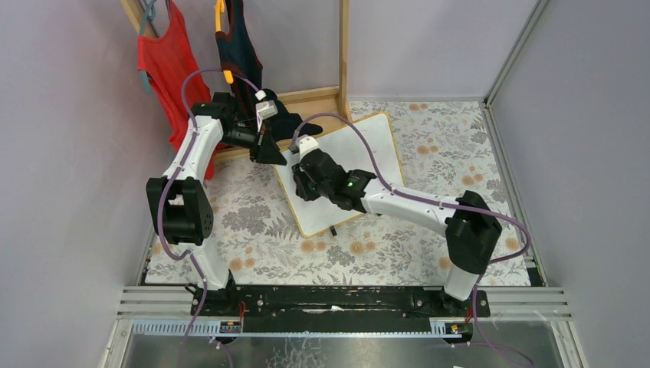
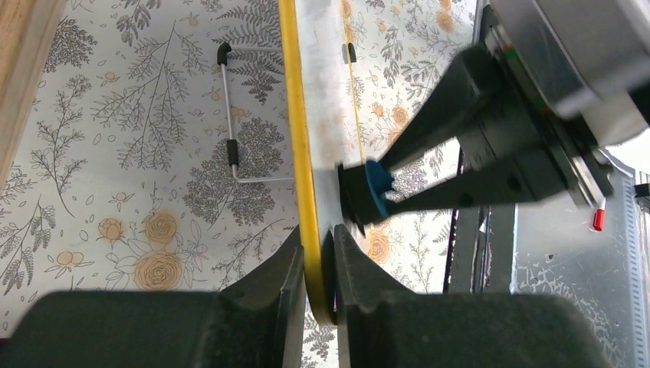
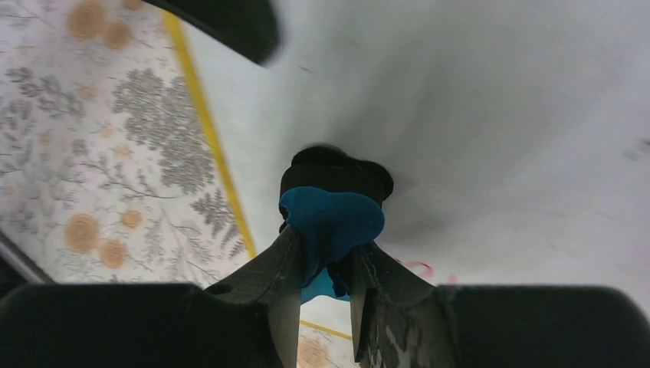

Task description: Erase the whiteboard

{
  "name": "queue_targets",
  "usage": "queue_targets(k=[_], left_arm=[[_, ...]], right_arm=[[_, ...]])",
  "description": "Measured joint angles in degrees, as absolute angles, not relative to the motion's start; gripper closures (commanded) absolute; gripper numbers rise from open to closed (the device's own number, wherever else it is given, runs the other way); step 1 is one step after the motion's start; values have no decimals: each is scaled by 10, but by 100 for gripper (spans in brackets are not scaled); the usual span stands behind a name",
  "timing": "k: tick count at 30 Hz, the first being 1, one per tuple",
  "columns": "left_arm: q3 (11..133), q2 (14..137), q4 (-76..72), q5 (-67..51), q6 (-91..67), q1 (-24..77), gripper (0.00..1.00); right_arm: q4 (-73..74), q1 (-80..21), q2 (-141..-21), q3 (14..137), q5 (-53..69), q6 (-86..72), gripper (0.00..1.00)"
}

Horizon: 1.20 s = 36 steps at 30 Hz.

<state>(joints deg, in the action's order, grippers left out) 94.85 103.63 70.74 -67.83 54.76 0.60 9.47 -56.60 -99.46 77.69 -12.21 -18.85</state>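
The whiteboard, white with a thin yellow frame, stands tilted on the floral tablecloth in the middle of the top view. My left gripper is shut on its yellow edge at the board's far left corner. My right gripper is shut on a blue eraser with a black pad, and the pad presses on the board face. The eraser also shows in the left wrist view. Faint red marks remain near my right fingers.
A wire stand leg with black tips lies behind the board. A wooden rack with a red shirt and a dark garment stands at the back left. Grey walls close in both sides.
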Motion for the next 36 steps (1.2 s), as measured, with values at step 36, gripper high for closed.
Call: queue_targets(k=[36], left_arm=[[943,1035,698,-681,547,7,100]], right_arm=[[69,-473,-896,668,-171,-176,100]])
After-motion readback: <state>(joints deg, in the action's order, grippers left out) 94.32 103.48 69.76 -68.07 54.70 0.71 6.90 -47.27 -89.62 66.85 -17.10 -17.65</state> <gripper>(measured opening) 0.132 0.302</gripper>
